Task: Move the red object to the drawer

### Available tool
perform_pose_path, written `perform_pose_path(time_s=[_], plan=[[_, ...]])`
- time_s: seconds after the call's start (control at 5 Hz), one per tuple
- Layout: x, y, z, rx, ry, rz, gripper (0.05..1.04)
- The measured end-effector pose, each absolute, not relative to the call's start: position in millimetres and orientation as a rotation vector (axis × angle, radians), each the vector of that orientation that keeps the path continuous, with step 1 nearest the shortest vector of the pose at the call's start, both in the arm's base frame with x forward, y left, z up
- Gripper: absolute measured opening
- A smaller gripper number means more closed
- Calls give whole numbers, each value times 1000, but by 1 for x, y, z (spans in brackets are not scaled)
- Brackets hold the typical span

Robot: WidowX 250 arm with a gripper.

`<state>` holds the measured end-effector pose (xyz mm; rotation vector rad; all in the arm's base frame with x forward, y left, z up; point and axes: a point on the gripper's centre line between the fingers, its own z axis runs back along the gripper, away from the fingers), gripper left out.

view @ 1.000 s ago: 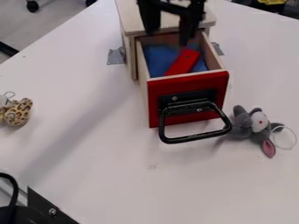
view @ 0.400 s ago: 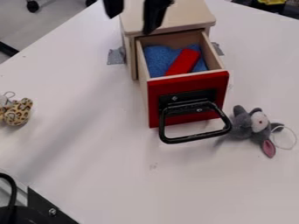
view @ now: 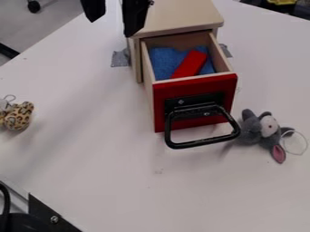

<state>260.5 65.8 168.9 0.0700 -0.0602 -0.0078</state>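
My gripper (view: pixel 111 26) hangs in from the top edge, in the upper left of the frame, its two black fingers (view: pixel 133 18) spread apart, unclenched, with a gap between them. Both point down the frame; the one on the frame's left ends above the white table (view: pixel 91 149), and the other crosses the upper left edge of the wooden cabinet (view: pixel 176 16).

Down and to the right of my fingertips, in the upper middle of the frame, the cabinet's drawer (view: pixel 195 97) is pulled out toward the bottom of the frame. Inside it lies the red block (view: pixel 190 63), well apart from my gripper, over blue fabric (view: pixel 162 61). The block's long axis runs on a slant: one end points to the frame's upper right, the other to the lower left, near the red front panel. The black handle (view: pixel 203 142) juts from that panel.

Grey tape (view: pixel 120 58) sits on the table beside the cabinet. To the right of the handle I see a grey plush toy (view: pixel 260 130) with a pink ear and a pale loop; at the left edge, a leopard-print plush toy (view: pixel 18 116). A black bracket (view: pixel 50 214) with a screw fills part of the lower left corner.
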Motion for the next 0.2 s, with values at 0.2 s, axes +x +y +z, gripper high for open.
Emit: perform_pose_path(time_s=[0.2], plan=[[260, 66, 169, 70, -60, -6, 999]])
